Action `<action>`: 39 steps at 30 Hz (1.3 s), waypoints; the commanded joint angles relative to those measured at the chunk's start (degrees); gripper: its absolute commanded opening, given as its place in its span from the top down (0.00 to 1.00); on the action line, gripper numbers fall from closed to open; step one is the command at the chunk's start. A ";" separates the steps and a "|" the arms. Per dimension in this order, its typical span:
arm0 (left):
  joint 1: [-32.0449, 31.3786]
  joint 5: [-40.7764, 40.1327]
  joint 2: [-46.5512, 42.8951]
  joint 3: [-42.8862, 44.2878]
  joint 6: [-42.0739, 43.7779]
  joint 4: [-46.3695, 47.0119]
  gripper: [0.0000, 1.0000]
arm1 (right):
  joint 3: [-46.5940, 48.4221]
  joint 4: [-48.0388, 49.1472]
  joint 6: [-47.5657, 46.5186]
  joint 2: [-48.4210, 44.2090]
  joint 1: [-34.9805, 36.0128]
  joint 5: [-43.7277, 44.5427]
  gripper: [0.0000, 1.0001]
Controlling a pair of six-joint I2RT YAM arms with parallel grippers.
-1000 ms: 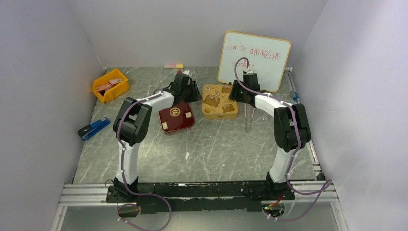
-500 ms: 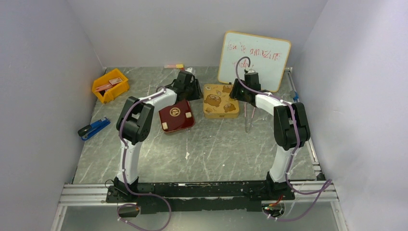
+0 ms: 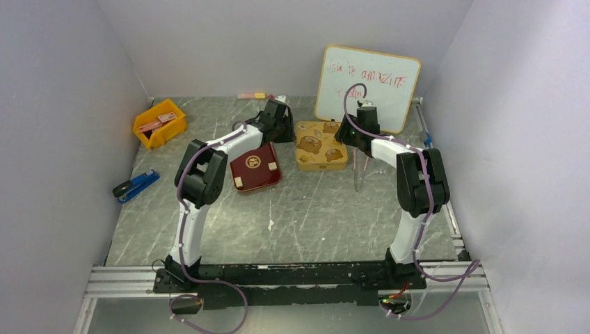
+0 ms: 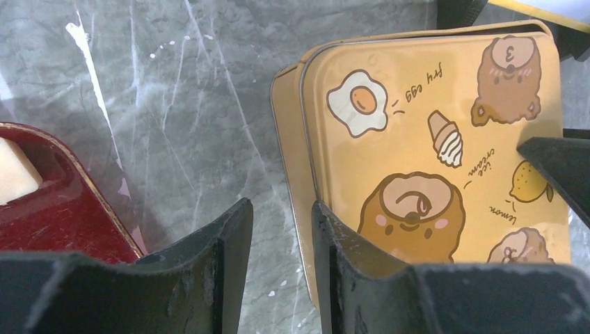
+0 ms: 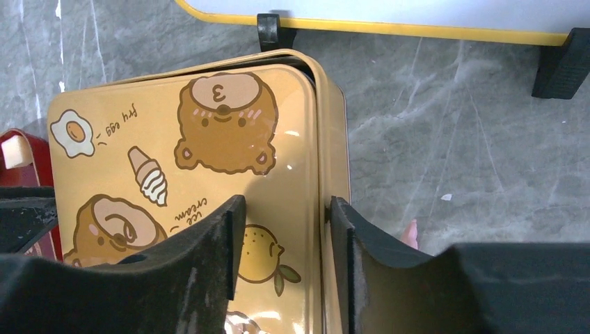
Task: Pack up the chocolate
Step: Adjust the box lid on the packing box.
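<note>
Left hand is part open, its jaws astride the left rim of the gold tin. Right hand is part open astride the right rim. Neither hand grasps anything. Both arms reach forward with hands angled down. Chocolate lies in the red tray beside the tin on the desk.

My left gripper scooted slightly right, straddling the gold tin's left wall.
</note>
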 commanded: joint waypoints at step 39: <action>0.12 -4.19 -13.66 -15.19 -5.37 4.17 0.66 | -6.36 -6.23 0.83 -3.89 2.38 -1.78 0.60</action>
